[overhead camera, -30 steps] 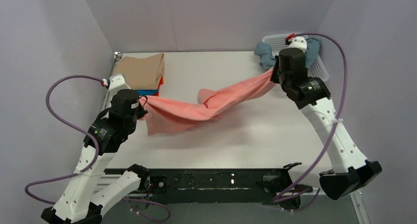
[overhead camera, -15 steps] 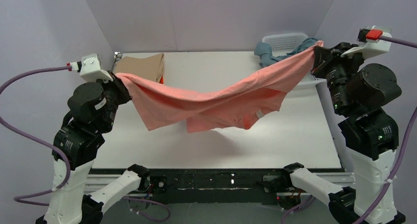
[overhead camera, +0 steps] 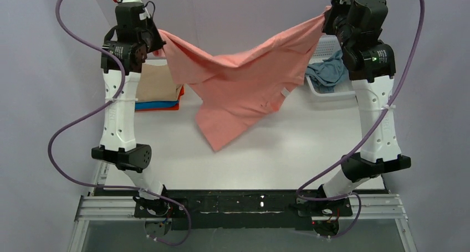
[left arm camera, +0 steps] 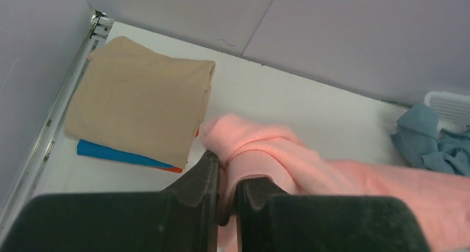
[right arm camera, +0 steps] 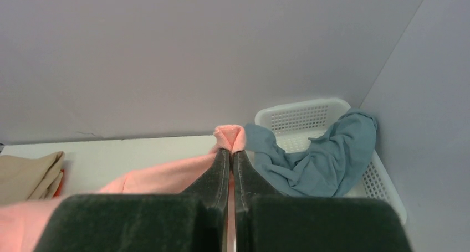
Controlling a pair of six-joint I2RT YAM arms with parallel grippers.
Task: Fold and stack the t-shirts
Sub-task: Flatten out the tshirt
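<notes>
The salmon pink t-shirt (overhead camera: 244,86) hangs in the air between both raised arms, its lower part drooping toward the table. My left gripper (overhead camera: 157,41) is shut on one end of it (left arm camera: 260,152). My right gripper (overhead camera: 327,16) is shut on the other end (right arm camera: 230,137). A folded stack sits at the back left: the beige tan shirt (overhead camera: 158,81) on top, the bright blue (left arm camera: 111,153) and the orange (left arm camera: 174,169) edges under it. The dusty grey-blue shirt (overhead camera: 328,72) lies crumpled in the basket.
The white plastic lattice basket (overhead camera: 332,94) stands at the back right, also in the right wrist view (right arm camera: 382,185). Grey walls close in the back and sides. The white table (overhead camera: 288,147) lies below the hanging shirt.
Both arms have risen high, lifting the salmon pink shirt off the table and stretching it between them; most of it now hangs in the air.
</notes>
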